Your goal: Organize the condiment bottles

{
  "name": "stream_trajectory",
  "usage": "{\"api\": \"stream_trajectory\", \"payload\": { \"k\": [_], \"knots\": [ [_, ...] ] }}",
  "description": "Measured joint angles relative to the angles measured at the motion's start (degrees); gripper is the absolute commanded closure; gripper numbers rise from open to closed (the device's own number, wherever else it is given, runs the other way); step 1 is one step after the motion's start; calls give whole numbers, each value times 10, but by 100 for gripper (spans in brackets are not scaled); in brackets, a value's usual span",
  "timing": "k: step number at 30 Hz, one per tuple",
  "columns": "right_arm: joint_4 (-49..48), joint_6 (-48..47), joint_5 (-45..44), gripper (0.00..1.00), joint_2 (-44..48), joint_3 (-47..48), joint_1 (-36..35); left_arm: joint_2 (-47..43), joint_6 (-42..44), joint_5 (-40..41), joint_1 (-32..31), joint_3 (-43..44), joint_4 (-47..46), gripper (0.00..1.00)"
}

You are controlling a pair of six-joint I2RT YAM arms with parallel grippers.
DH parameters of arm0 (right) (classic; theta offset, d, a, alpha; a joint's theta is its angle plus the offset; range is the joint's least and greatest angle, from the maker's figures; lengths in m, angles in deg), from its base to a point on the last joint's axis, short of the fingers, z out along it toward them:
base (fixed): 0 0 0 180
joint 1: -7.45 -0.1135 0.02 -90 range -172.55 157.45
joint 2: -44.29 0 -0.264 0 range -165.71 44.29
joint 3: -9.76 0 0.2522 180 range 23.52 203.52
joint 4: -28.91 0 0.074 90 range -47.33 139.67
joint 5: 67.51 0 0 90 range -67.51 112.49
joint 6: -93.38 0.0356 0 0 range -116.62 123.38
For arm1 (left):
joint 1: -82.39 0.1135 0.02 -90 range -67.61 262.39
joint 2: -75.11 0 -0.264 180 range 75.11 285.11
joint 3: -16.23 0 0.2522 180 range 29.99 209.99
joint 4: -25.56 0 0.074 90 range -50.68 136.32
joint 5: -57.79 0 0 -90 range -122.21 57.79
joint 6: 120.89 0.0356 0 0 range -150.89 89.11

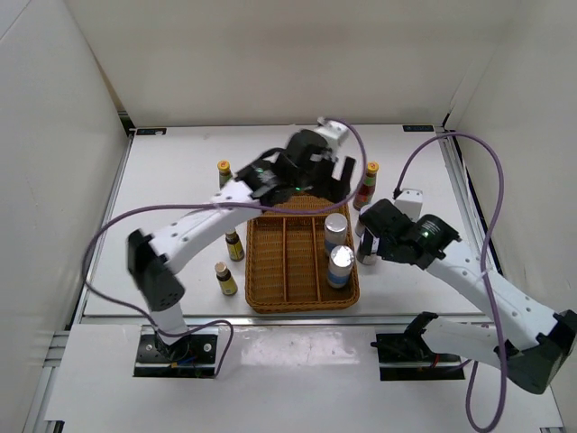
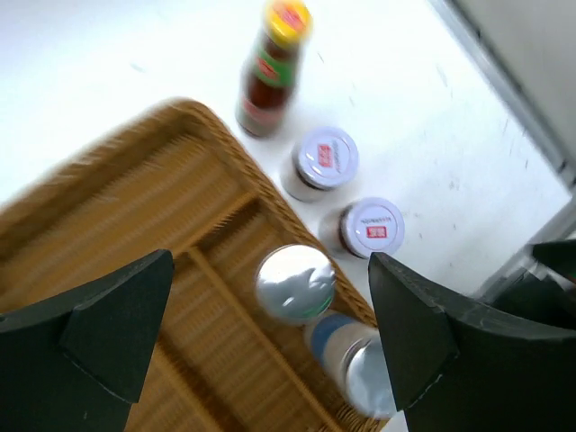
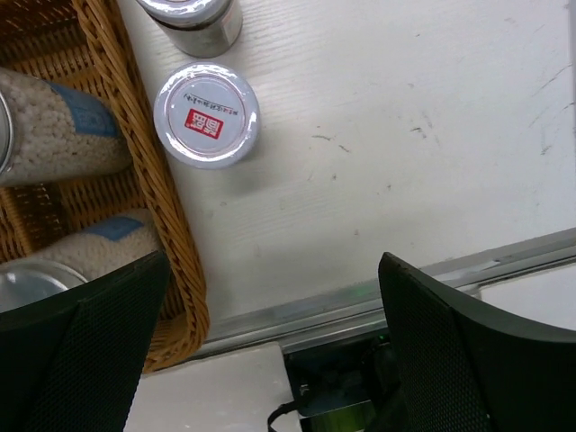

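A: Which one goes next, and how will it handle?

B: I'd pick the red-labelled jar (image 3: 206, 114). It stands upright just outside the right rim of the wicker tray (image 3: 175, 243), toward the table's right edge. It looks like a stiff, smooth-walled cylinder with a flat lid, probably light to middling in weight. The wall may be slippery, so grip across the body below the lid, not the lid itself.

A: Anything close by?

B: A second jar (image 3: 193, 22) stands just beyond it, near enough to be knocked. A silver-topped jar (image 2: 294, 283) and a blue-labelled jar (image 2: 355, 360) stand in the tray's right compartment. A red sauce bottle (image 2: 270, 67) stands off the tray's far right corner. Another yellow-capped bottle (image 1: 224, 171) is toward the far left. Two brown bottles (image 1: 233, 244) (image 1: 225, 278) stand left of the tray.

A: And the fingers?

B: The right gripper (image 3: 272, 265) hangs by the near edge, beside the red-labelled jar. Its fingers are spread wide, holding and touching nothing. The left gripper (image 2: 270, 270) hovers over the tray's right side, equally wide and empty
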State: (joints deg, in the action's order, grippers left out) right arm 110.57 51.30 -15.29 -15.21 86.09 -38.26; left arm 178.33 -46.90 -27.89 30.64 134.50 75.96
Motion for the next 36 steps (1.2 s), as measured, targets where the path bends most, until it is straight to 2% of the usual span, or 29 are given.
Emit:
{"api": "stream_trajectory", "payload": {
  "k": [4,7,10,13,19,26,28,31,32,33,36],
  "knots": [
    [-44,-33,44,0,-35,-11,54,-137,14,66,40,-59,-1,0],
    [-80,-62,86,0,-52,-19,107,-252,20,117,116,-153,-7,0],
    [-119,-89,130,0,-59,-31,154,-326,20,153,192,-256,-3,0],
    [-148,-112,172,0,-77,-35,186,-357,18,170,244,-348,7,0],
    [-195,-139,224,0,-122,-35,198,-367,19,185,283,-469,3,0],
    [-215,-144,243,0,-158,-54,204,-367,20,189,297,-489,-29,0],
    [-217,-143,245,4,-167,-62,205,-367,20,189,302,-489,-34,0],
    [-218,-140,246,16,-175,-73,206,-367,20,189,304,-489,-41,0],
    [-218,-141,248,22,-177,-75,206,-367,20,189,305,-489,-42,0],
    [-220,-139,251,32,-177,-77,206,-367,20,189,306,-489,-42,0],
    [-224,-139,256,49,-177,-77,207,-367,20,189,306,-489,-42,0]
  ]
}}
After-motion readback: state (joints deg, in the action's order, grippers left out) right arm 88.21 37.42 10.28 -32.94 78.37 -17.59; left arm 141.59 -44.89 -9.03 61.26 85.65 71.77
